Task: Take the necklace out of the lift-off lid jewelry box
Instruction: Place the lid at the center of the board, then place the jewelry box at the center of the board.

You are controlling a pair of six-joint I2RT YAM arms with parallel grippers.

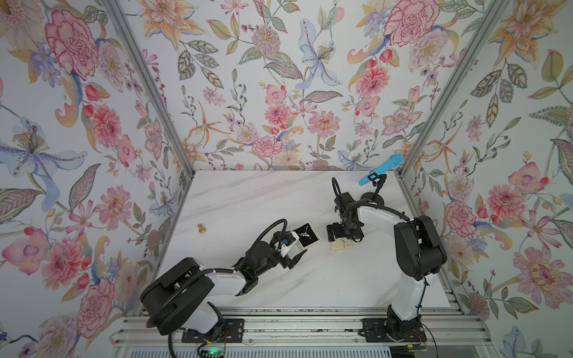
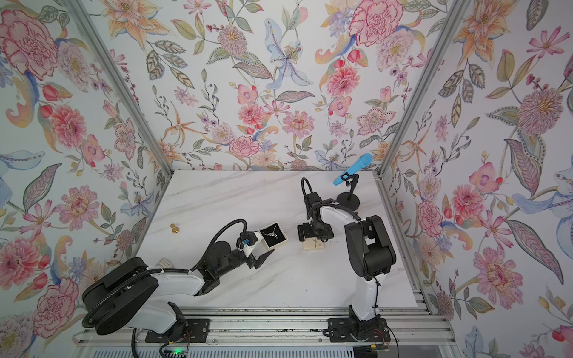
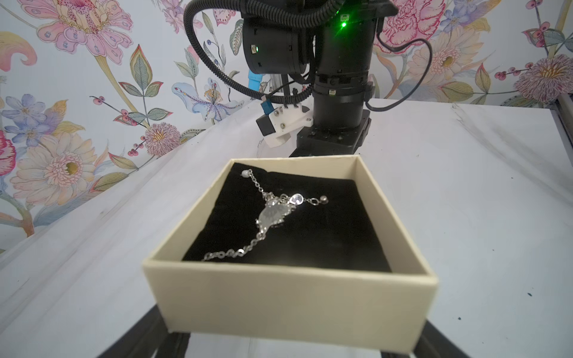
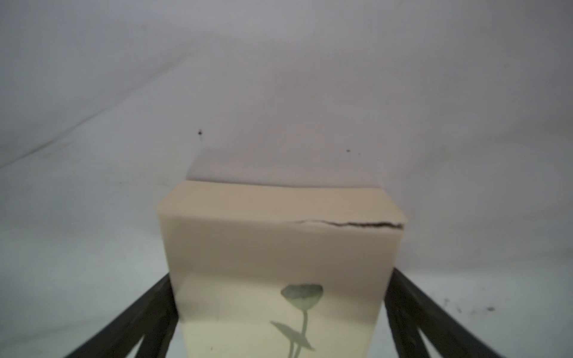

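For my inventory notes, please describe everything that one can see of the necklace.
The necklace is a thin silvery chain, metal by its look, with a clear leaf-shaped pendant, a smaller teardrop stone and small beads at two ends. It lies flat and spread across the black foam inside the open cream box base, resting on the foam. Nothing grips it.

Floral-papered walls (image 1: 279, 77) on three sides, aluminium corner posts (image 1: 178, 145), white marbled tabletop (image 1: 248, 198).
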